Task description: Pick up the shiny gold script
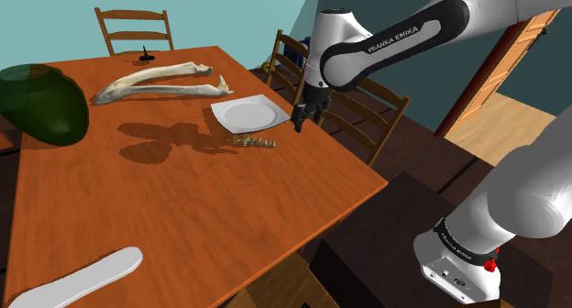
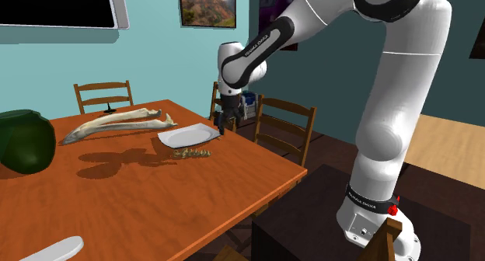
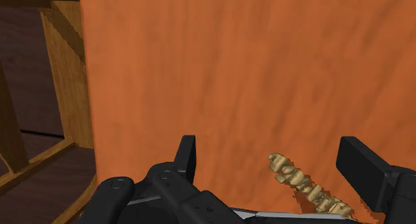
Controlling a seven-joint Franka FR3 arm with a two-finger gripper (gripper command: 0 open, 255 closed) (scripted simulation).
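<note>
**A:** Where's the script (image 1: 254, 142)?

**B:** On the table (image 1: 183, 214), just beside the plate's (image 1: 246, 113) near edge. The gripper (image 1: 299, 123) hovers to the shoulder view's right of it, fingers (image 3: 189, 153) spread, clasping nothing.

**A:** Risks?

**B:** It looks thin and knobbly. Coming down off-centre, a finger could strike the plate or skid the script away. The bone (image 1: 156, 80) lies farther back, well clear.
</note>
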